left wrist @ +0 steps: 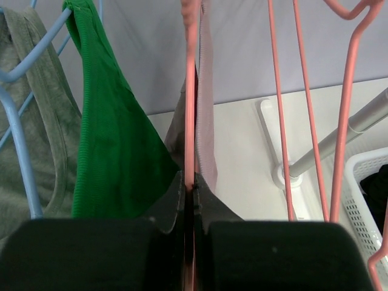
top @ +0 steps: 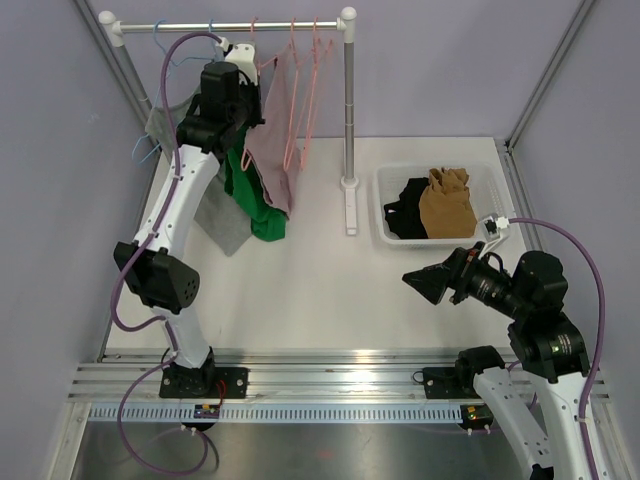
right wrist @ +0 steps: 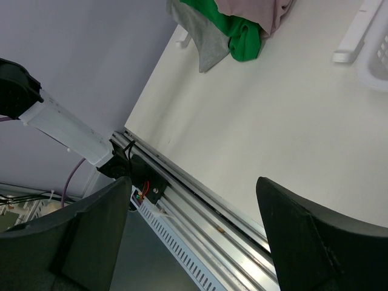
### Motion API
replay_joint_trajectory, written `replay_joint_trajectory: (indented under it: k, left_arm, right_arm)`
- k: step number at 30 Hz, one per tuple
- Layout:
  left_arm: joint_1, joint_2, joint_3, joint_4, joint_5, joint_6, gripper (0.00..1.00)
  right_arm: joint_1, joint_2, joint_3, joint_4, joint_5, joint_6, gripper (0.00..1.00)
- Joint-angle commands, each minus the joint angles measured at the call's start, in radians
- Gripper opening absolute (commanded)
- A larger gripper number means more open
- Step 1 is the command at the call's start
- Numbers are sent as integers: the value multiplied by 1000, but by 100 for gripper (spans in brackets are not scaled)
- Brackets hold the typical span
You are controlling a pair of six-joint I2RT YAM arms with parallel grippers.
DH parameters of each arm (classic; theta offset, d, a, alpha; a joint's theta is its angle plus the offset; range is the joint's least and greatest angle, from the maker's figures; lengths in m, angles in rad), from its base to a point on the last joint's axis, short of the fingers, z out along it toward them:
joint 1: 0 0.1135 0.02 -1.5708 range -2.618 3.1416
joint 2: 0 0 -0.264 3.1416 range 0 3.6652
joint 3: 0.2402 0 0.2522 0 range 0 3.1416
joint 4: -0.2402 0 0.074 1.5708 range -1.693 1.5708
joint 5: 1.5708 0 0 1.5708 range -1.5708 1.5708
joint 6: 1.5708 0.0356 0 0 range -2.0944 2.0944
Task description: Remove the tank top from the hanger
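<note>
Clamping the pink hanger (left wrist: 190,91) where the mauve tank top (left wrist: 207,127) hangs on the rail (top: 230,25), the left gripper (left wrist: 189,182) is closed tight, probably steadying it for stripping, while the right gripper (top: 425,283) hovers wide apart above the table (top: 330,290).

In the left wrist view, the left gripper (left wrist: 189,182) pinches the pink hanger (left wrist: 190,91) and the mauve tank top (left wrist: 206,121), and its black fingers (left wrist: 170,206) hide their lower parts. The hanger's hook is cut off at the top, and the basket (left wrist: 362,182) runs off the right side. From above, the left arm (top: 185,185) covers the top of the green tank top (top: 262,215) and part of the grey top (top: 222,225). The black cloth (top: 405,215) lies partly under the tan cloth (top: 447,205).
</note>
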Motion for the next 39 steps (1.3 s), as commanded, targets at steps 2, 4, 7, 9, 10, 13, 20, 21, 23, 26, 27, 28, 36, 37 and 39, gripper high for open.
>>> replay_joint_trajectory:
  k: [2,4,7,9,10,13,20,21,23,26,27,28,36,37,39]
  left_arm:
    - [1,-73,93,50,47,-46,0]
    - [1,-73,139,30,61,-60,0]
    - [1,-87,179,15,64,-80,0]
    - [1,-104,181,13,64,-91,0]
    - [1,-122,178,13,90,-102,0]
    - [1,-168,161,-5,102,-128,0]
    - [-4,-372,-16,10,114,-252,0]
    - [-4,-395,-57,1,124,-295,0]
    - [-7,-487,-114,-7,144,-326,0]
    - [-20,-607,-287,21,173,-373,0]
    - [-22,-703,-330,31,193,-387,0]
    - [-33,-751,-433,69,203,-393,0]
    - [-43,-1226,-802,70,355,-454,0]
    - [-43,-1265,-831,53,361,-462,0]
    - [-43,-1349,-928,4,364,-497,0]
  right_arm:
    - [0,16,10,34,-17,-8,91]
    - [0,18,11,36,-17,-11,90]
    - [1,19,20,31,-14,-17,90]
    - [0,19,28,28,-13,-20,90]
    - [0,19,31,25,-14,-20,91]
    - [0,18,43,16,-14,-23,90]
    - [0,19,71,4,-13,-26,91]
    - [0,19,74,4,-16,-24,90]
    - [0,13,80,-1,-17,-23,90]
    - [0,10,91,-3,-24,-18,90]
    - [1,10,95,-4,-31,-17,91]
    - [0,13,102,-4,-40,-20,91]
    - [0,30,99,85,-108,17,93]
    - [0,30,91,99,-114,25,93]
    - [0,38,53,163,-148,60,94]
